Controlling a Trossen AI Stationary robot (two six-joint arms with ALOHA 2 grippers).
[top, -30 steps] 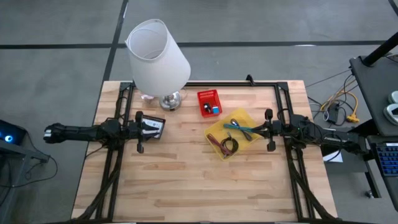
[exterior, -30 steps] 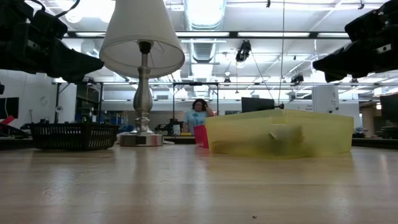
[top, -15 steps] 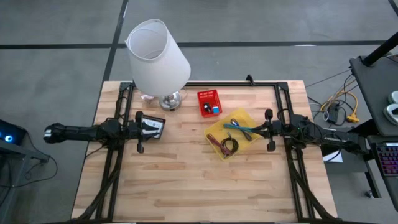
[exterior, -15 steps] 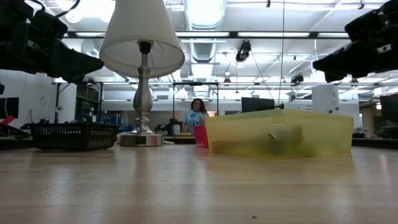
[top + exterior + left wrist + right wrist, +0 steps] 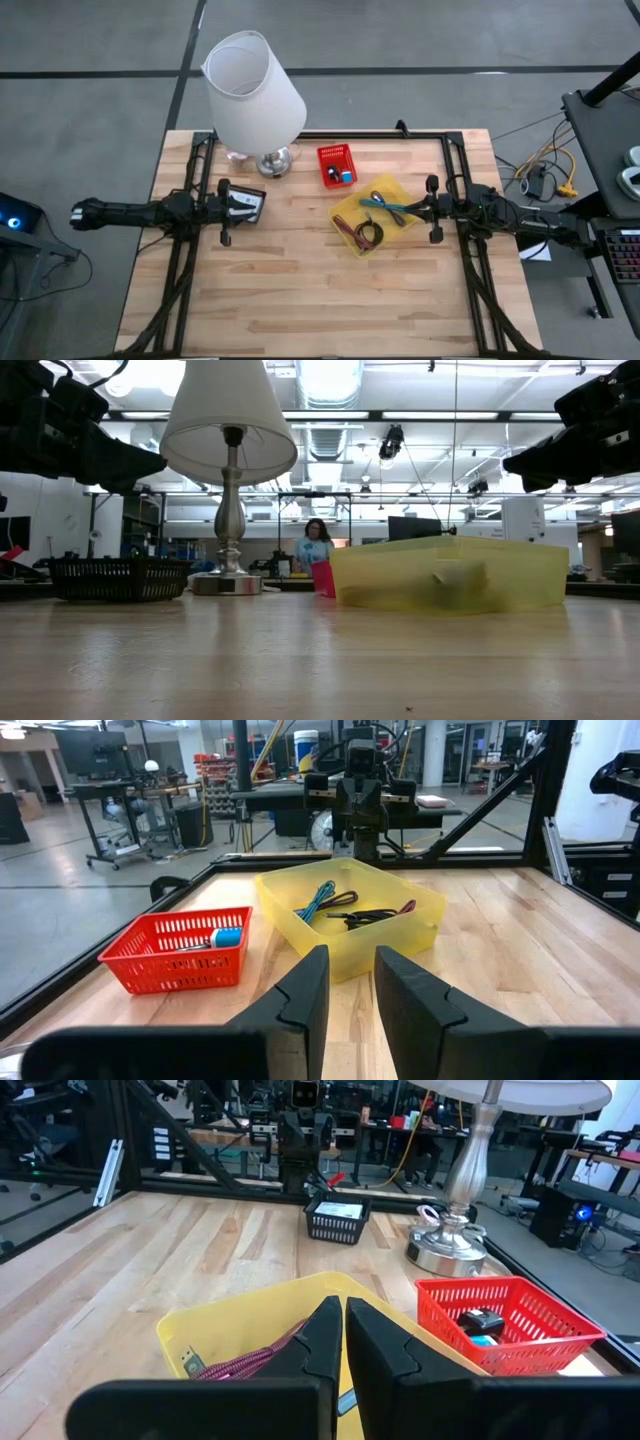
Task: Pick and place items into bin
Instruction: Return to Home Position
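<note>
High view. Wooden desk point(image 5: 300, 290).
- White lamp point(image 5: 255, 90): far-left corner.
- Red bin point(image 5: 337, 153): near the middle of the far edge. It holds a blue adapter point(image 5: 346, 175) and a black adapter point(image 5: 331, 177).
- Yellow tray point(image 5: 352, 208): between the desk's centre and its right edge, just beside the bin. It contains a teal tie point(image 5: 385, 205), a maroon tie point(image 5: 348, 232) and a black coiled cable point(image 5: 371, 236).
- Black basket point(image 5: 263, 196): toward the left edge.
- Left end effector point(image 5: 232, 210): at the basket.
- Right end effector point(image 5: 420, 210): at the tray's right side.

Low view. Both arms hang clear above the desk surface, one at each side. Lamp and basket are to the left, tray to the right, with the bin partly hidden behind it. A person point(image 5: 316, 547) stands in the room beyond.

Left wrist view. The fingers point(image 5: 300, 995) are parted by a narrow gap, with nothing between them. Tray and bin lie ahead, side by side.

Right wrist view. The fingers point(image 5: 322, 1342) are pressed almost together, leaving a thin slit, and grip nothing. The tray sits directly below them, with the maroon tie inside. The bin, with both adapters in it, stands beside the tray.
</note>
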